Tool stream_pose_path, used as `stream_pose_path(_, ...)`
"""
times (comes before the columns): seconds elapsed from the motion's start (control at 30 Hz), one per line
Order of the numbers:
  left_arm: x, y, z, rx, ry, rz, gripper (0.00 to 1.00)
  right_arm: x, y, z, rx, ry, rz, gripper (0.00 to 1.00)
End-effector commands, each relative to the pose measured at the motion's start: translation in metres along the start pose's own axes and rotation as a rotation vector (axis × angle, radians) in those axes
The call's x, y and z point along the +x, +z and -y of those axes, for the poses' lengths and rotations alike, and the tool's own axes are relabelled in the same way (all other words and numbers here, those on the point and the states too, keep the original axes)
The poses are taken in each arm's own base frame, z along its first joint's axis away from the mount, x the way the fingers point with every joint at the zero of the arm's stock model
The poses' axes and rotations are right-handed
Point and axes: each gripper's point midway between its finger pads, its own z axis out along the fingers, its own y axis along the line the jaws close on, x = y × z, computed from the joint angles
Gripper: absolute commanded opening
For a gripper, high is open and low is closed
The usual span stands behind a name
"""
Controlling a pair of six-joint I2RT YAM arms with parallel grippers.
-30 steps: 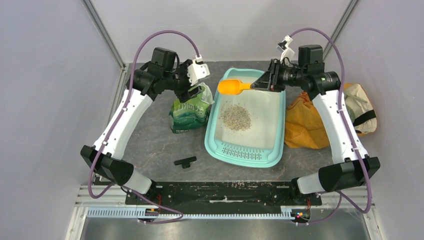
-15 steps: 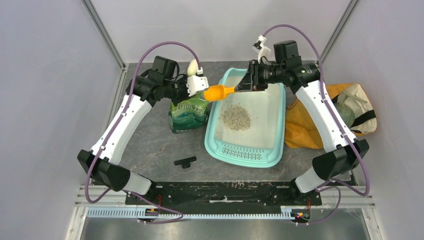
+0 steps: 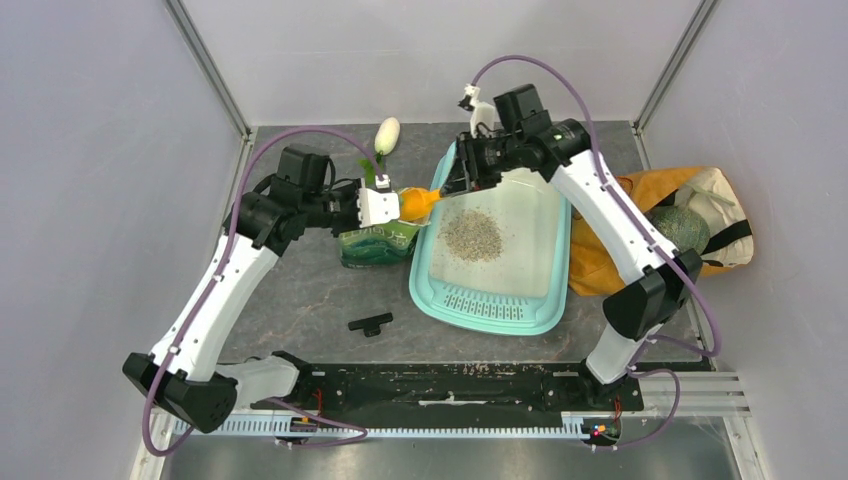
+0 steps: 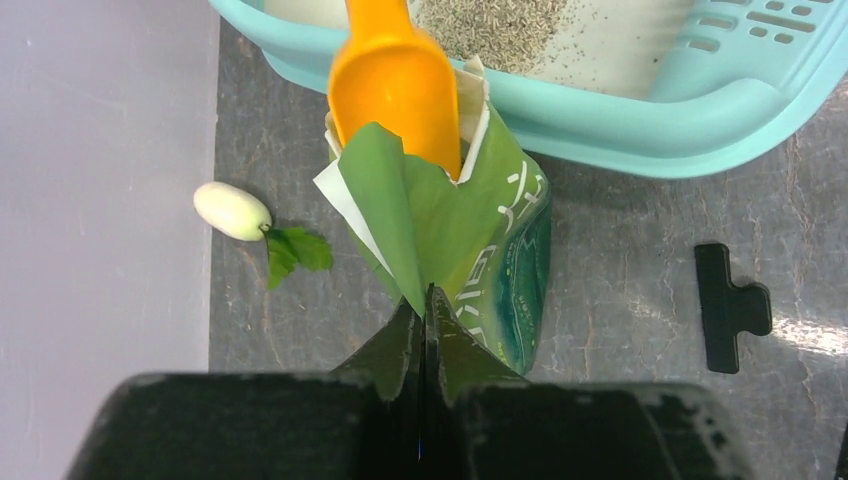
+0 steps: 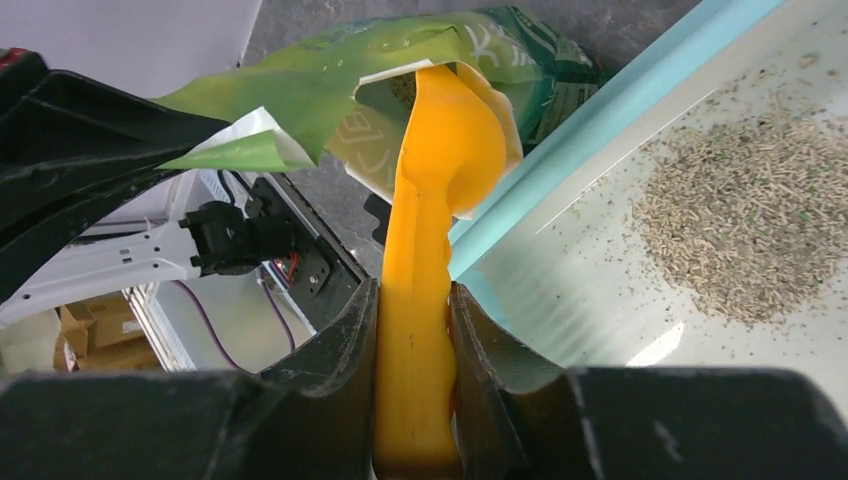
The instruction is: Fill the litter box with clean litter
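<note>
**Left gripper** [image 4: 428, 305]: the fingers are pressed together and pinch the top flap of the green pouch [image 4: 505, 260]. The pouch stands just ahead of the fingertips, with its mouth open on the side away from them.

**Right gripper** [image 5: 413, 300]: the fingers clamp the handle of the orange scoop [image 5: 452, 150], one finger on each side. The scoop runs straight out from the fingertips. Its bowl sits inside the pouch mouth.

**Litter box** [image 3: 490, 305]: it lies beyond the pouch as seen from the left fingers. Its teal rim passes just ahead and to the right of the right fingers.

**Litter** [image 3: 472, 234]: a loose patch lies in the middle of the white basin, to the right of the right fingertips and apart from the scoop.

**Other items:** a black clip [image 4: 730, 305] lies on the table to the right of the left fingers, apart from the pouch. A white vegetable [image 4: 232, 210] lies to their left.
</note>
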Motion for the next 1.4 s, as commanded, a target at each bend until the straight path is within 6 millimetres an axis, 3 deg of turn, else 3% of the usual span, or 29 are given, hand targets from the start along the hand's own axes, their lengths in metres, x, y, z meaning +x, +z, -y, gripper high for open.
stream_pose_path(0.0,-0.015,-0.005,-0.01,-0.06,0.112,0.081,0.02,-0.002,0.023,-0.004,0.051,-0.039,-0.024,0.0)
stream_pose_path(0.4,-0.025,-0.005,-0.012,-0.066,0.127,0.127,0.02,0.009,0.092,0.007,0.298,-0.145,-0.06,0.0)
stream_pose_path(0.67,-0.024,0.001,-0.013,-0.066,0.137,0.137,0.02,0.06,0.144,0.018,0.266,-0.113,-0.235,0.0)
stream_pose_path(0.9,-0.023,0.006,-0.015,-0.069,0.139,0.14,0.02,0.085,0.178,0.014,0.13,-0.046,-0.307,0.0)
stream_pose_path(0.97,-0.023,0.007,-0.014,-0.066,0.139,0.141,0.02,0.087,0.18,0.004,0.034,-0.028,-0.307,0.0)
stream_pose_path(1.1,-0.022,0.01,-0.012,-0.06,0.135,0.15,0.02,0.073,0.173,-0.022,-0.17,0.006,-0.238,0.0)
stream_pose_path(1.37,-0.026,0.02,-0.019,-0.064,0.143,0.178,0.02,0.033,0.134,-0.078,-0.485,-0.009,-0.048,0.0)
